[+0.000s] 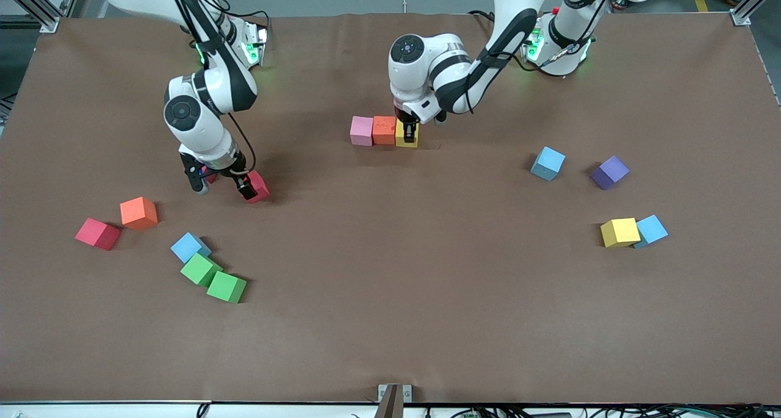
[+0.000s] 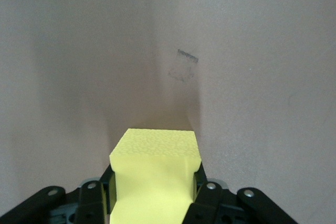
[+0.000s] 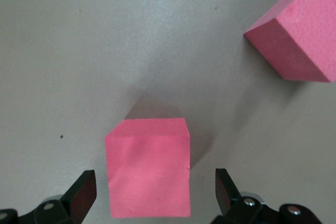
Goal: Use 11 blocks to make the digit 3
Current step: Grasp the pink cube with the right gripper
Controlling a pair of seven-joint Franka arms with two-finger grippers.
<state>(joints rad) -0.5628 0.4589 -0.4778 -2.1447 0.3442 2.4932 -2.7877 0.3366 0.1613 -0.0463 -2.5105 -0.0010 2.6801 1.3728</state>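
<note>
Toward the middle of the brown-covered desk (image 1: 390, 320), on its farther half, we see a short row of three foam cubes touching side by side: a pale pink foam cube (image 1: 361, 130), an orange foam cube (image 1: 384, 129) and a yellow foam cube (image 2: 155, 153). The yellow one is at the end of the row toward the left arm. The left claw (image 1: 407, 132) comes straight down on it and is pressed against two of its sides, pinching it as it rests on the desk.

Toward the right arm's end, the right claw (image 1: 223, 188) is low over the desk with its fingers spread wide. They straddle a red foam cube (image 3: 148, 166), with a gap showing on each side. A second red foam cube (image 1: 259, 185) lies just beside the claw, outside its fingers.

Nearer the front camera at that same end lie a third red foam cube (image 1: 97, 234) and an orange-red foam cube (image 1: 139, 213), close together. Nearer still, a light blue foam cube (image 1: 189, 246) sits against two green foam cubes (image 1: 213, 279).

Toward the left arm's end, a light blue foam cube (image 1: 547, 163) and a purple foam cube (image 1: 609, 172) stand apart. Nearer the camera, a second yellow foam cube (image 1: 619, 232) touches another light blue foam cube (image 1: 651, 229).
</note>
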